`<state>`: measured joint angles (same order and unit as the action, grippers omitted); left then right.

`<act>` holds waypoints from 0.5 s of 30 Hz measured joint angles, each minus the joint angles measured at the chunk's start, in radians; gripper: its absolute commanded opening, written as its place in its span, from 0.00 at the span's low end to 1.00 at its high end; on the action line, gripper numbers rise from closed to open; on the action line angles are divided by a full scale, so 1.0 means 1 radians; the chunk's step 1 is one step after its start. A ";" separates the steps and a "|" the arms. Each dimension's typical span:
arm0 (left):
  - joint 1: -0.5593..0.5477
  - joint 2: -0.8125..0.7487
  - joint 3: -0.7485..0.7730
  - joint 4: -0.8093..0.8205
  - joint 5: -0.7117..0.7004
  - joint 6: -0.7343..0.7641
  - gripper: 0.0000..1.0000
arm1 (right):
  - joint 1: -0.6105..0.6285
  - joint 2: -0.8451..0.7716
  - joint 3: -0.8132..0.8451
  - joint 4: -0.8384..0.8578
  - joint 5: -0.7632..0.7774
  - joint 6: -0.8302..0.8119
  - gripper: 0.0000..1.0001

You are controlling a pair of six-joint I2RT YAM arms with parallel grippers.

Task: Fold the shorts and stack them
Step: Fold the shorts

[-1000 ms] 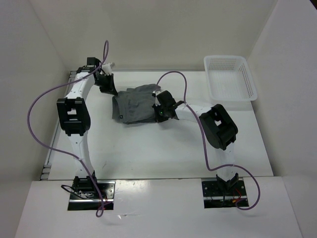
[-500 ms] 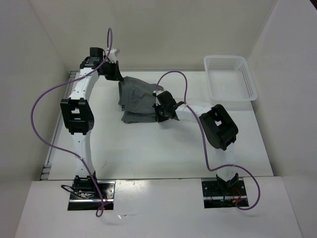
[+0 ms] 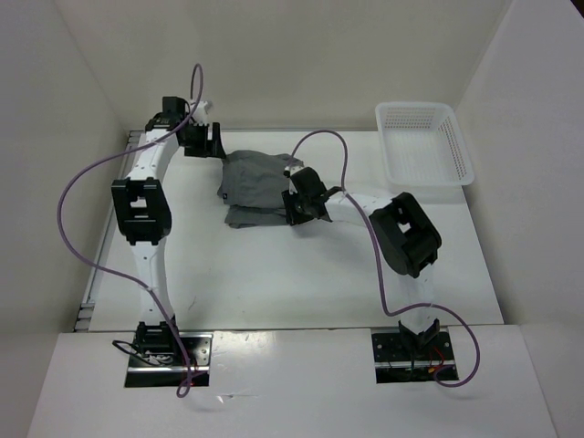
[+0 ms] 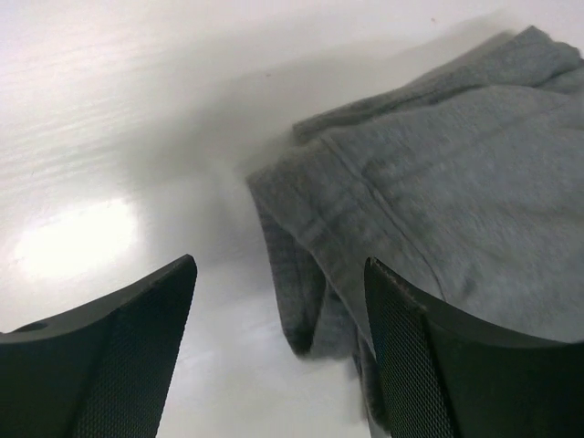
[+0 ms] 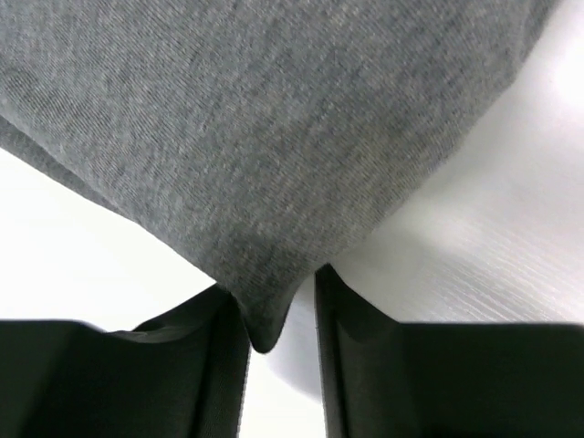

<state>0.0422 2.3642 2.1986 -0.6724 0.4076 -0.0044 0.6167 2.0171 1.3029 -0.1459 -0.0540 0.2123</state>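
The grey shorts [image 3: 258, 187] lie folded in a heap on the white table, between the two arms. My left gripper [image 3: 209, 141] hovers just off their back-left corner, open wide. In the left wrist view the folded edge of the shorts [image 4: 438, 192] lies ahead of the left gripper [image 4: 278, 274], and no cloth is between the fingers. My right gripper [image 3: 294, 203] is at the heap's right edge. In the right wrist view its jaws stand slightly parted [image 5: 274, 310]. A corner of the shorts [image 5: 265, 182] droops between them, resting against the left finger with a gap on the right.
A white perforated basket [image 3: 425, 146] stands at the back right of the table. White walls close in the table at the left, back and right. Purple cables loop off both arms.
The left gripper lifted the shorts' left edge, carried it back and to the right, then let go. Both grippers went from shut to parted. The shorts now lie narrower.
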 measured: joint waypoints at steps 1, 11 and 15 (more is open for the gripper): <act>0.003 -0.024 -0.019 0.001 0.002 0.000 0.81 | 0.000 -0.002 -0.002 -0.002 0.001 0.002 0.42; -0.016 -0.333 -0.346 -0.081 0.058 0.000 0.81 | -0.002 -0.094 -0.101 -0.018 -0.007 -0.001 0.64; -0.034 -0.329 -0.469 -0.116 0.081 0.000 0.80 | -0.002 -0.185 -0.162 -0.026 -0.005 -0.005 0.66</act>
<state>0.0082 2.0354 1.7294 -0.7887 0.4885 -0.0048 0.6144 1.8320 1.1408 -0.1722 -0.0593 0.2077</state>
